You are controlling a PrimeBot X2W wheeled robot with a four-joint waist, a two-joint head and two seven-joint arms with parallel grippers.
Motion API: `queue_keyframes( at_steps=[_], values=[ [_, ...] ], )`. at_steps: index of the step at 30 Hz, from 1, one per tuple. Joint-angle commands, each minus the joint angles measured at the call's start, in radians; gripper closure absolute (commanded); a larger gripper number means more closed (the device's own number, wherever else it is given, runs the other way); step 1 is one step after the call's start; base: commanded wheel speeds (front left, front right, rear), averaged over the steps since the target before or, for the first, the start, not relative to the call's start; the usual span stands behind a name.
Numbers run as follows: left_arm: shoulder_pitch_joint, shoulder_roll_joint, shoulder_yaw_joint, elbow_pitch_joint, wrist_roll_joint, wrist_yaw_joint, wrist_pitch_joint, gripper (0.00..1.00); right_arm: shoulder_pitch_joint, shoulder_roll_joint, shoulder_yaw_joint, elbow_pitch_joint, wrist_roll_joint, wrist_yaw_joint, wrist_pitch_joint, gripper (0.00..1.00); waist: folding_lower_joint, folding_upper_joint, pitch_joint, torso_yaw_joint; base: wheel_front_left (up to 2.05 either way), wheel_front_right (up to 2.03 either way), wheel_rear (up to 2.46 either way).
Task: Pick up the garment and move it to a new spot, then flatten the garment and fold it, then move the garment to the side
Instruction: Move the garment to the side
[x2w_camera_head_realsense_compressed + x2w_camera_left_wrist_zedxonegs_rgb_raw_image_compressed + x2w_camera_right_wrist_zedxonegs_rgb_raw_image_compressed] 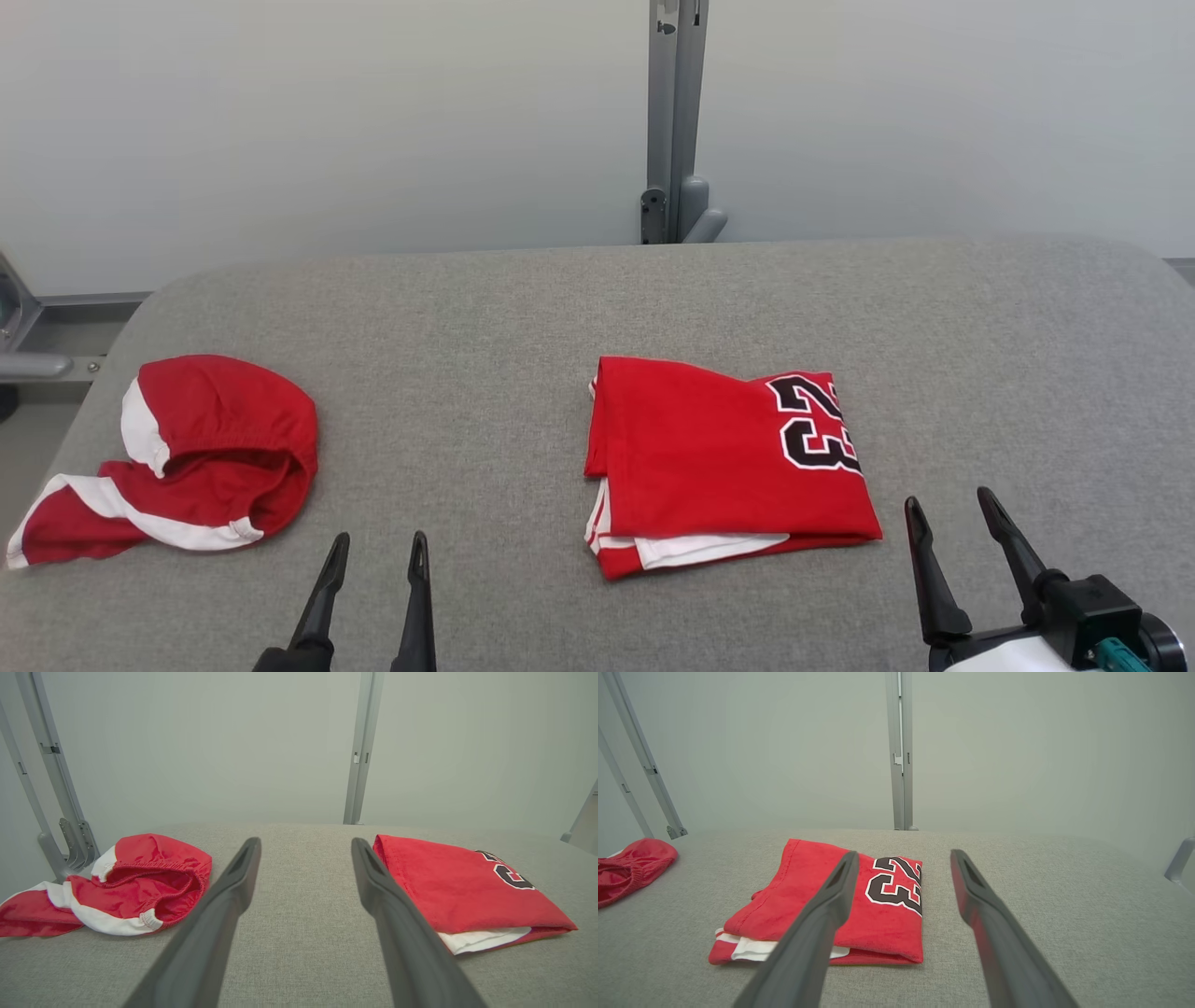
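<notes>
Red folded jersey (719, 457) lies centred on the table (523, 308), just ahead and left of the right claw (948, 499), farther from the left claw (380, 539); both gape wide, empty, so the right looks better placed.

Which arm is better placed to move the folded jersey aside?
Right, probably. The right gripper is open just beside the jersey, at its near right corner; the left gripper, also open, sits farther off, between the jersey and the crumpled shorts.

Grey fabric table (485, 317); upright grey metal post (674, 112) behind far edge; pale wall (327, 121); perhaps bracket (56, 313) at left corner.
</notes>
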Motion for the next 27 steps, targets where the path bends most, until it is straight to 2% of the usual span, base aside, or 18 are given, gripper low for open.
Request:
queue_keyframes(
  at_steps=[1,27],
  values=[
    [0.017,0.001,0.006,0.005,0.013,-0.004,-0.002,0.00,0.017,0.001,0.003,0.004,-0.006,0.000,-0.003,0.00,0.0001,0.0000,-0.009,-0.006,0.00,0.00,0.00],
    [0.033,0.001,0.011,0.033,0.017,-0.014,-0.002,0.00,0.024,0.000,0.022,0.008,-0.013,0.000,-0.004,0.00,0.0001,0.0000,-0.017,-0.004,0.00,0.00,0.00]
  ],
)
